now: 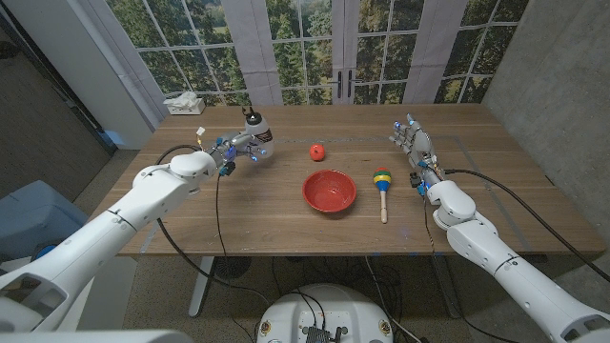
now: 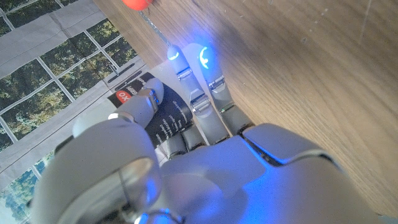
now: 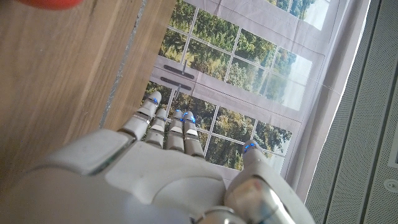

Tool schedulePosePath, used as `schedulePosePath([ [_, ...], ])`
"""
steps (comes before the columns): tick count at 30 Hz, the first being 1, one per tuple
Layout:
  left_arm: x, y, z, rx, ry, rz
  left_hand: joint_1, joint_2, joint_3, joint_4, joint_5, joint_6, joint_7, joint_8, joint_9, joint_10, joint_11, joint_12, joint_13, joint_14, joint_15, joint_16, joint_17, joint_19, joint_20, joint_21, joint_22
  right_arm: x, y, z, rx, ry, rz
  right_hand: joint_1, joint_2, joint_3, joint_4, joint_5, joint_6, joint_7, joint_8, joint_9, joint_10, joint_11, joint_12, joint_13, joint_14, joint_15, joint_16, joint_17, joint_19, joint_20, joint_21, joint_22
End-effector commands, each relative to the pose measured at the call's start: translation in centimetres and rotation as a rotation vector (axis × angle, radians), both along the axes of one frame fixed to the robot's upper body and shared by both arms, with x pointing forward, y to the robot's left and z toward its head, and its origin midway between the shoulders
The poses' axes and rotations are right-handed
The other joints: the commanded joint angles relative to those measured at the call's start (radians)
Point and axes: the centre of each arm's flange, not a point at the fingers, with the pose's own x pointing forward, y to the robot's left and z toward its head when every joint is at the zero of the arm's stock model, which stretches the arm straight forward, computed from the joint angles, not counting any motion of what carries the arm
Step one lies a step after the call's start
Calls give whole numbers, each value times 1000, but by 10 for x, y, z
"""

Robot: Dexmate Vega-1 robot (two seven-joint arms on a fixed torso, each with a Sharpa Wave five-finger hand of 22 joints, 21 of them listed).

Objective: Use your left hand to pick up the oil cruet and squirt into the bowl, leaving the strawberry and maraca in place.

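The oil cruet (image 1: 254, 131), a clear bottle with a black spout, is held over the back left of the table (image 1: 238, 214). My left hand (image 1: 238, 148) wraps around its lower part. In the left wrist view the dark label of the cruet (image 2: 166, 118) sits between the thumb and the fingers (image 2: 199, 93) of my left hand (image 2: 205, 168). The red strawberry (image 1: 316, 151) lies to the cruet's right, and the strawberry (image 2: 135, 3) also appears beyond the fingertips. The red bowl (image 1: 330, 191) sits mid-table, with the maraca (image 1: 383, 181) just right of it. My right hand (image 1: 412, 143) stands apart at the right, fingers extended and holding nothing.
A white tissue box (image 1: 184, 103) sits on the table's back left corner. Tall windows stand behind the far edge. Bare wood stretches between the cruet and the bowl and along the front edge.
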Motion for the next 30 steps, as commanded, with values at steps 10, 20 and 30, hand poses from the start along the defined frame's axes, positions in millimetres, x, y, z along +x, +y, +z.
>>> schedulePosePath([
  [10, 31, 0, -10, 69, -21, -56, 24, 1, 41, -6, -2, 99, 85, -7, 4, 90, 79, 3, 2, -3, -64, 12, 0, -15, -129, 2, 6, 2, 0, 3, -2, 2, 1, -7, 6, 3, -6, 2, 3, -3, 0, 2, 10, 5, -3, 5, 5, 4, -3, 1, 4, 6, -2, 2],
  [20, 43, 1, -17, 74, 14, -57, 38, 1, 43, -17, -4, 93, 88, -11, 5, 91, 80, 3, 1, -9, -64, 15, 1, -24, -127, 6, 8, 5, 1, 5, -8, 7, -1, -8, 6, 2, -7, 2, 3, -2, 0, 2, 10, 4, -3, 5, 5, 4, -3, 1, 5, 6, -2, 2],
  [30, 43, 2, -17, 91, 18, -61, 71, -47, 39, -34, -15, 57, 81, -31, 6, 72, 86, -4, 0, -133, -59, -9, -13, -100, -104, -24, -4, 8, 2, 6, -10, 10, 4, -8, 6, 2, -7, 2, 3, -3, 0, 2, 9, 5, -3, 5, 5, 3, -4, 1, 5, 7, -2, 2],
])
